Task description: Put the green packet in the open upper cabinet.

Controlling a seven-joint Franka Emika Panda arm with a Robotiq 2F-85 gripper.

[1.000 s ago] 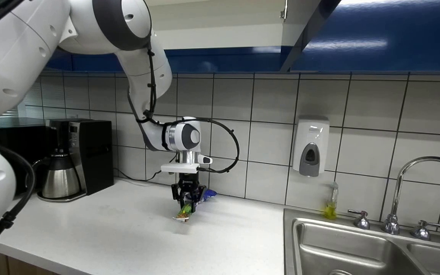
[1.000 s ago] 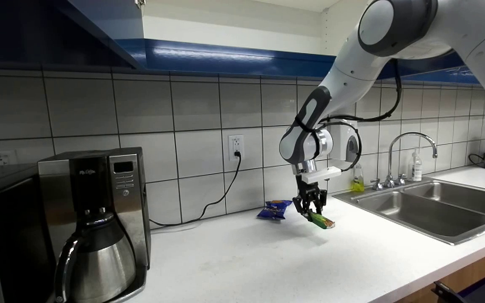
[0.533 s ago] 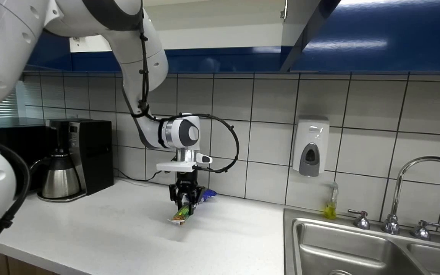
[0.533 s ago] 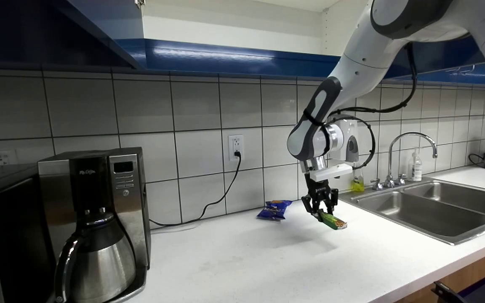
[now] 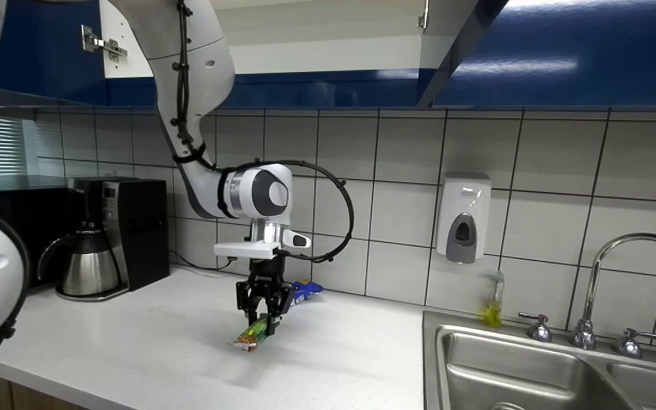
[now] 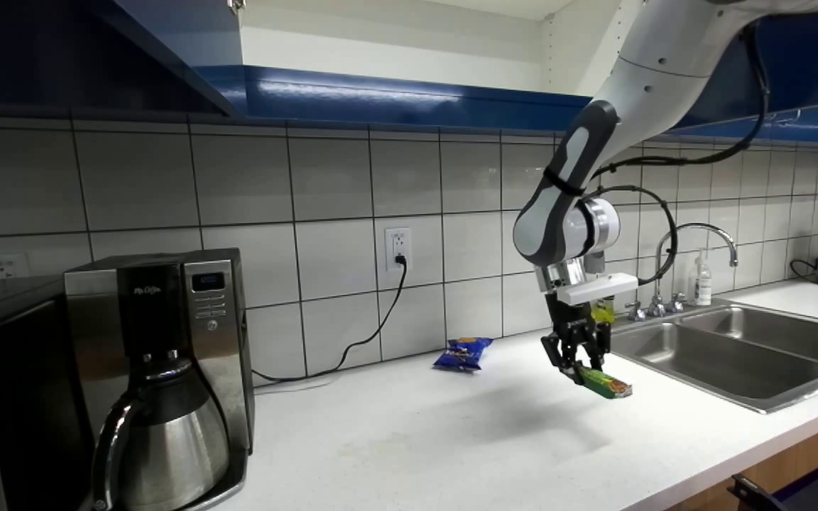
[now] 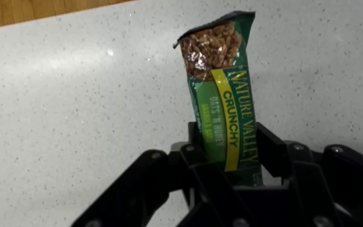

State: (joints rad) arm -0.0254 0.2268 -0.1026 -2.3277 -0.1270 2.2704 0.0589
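The pale counter [image 6: 380,440] is running along the tiled wall [image 6: 331,177], and above it the upper cabinet [image 6: 380,104] is standing open, showing more of its inside in both exterior views than it was a second ago. That is happening because the arm [image 6: 657,92] is drawing back from the wall, toward the counter's front edge. The shift is probably making room for a rise in front of the cabinet: carrying is seemingly beginning, while the raising and the placing are waiting. The gripper [image 5: 262,324] is pointing down, well below the cabinet, its jaws standing narrowed. Nearer the wall, the blue bag [image 5: 307,291] is lying apart from it and is showing more fully in an exterior view, likely staying out of the way. The green packet [image 7: 222,104] is being held between the jaws, pinched by its long sides, one end jutting out past them. It is apparently clearing the counter, and that free end is still well below the cabinet.
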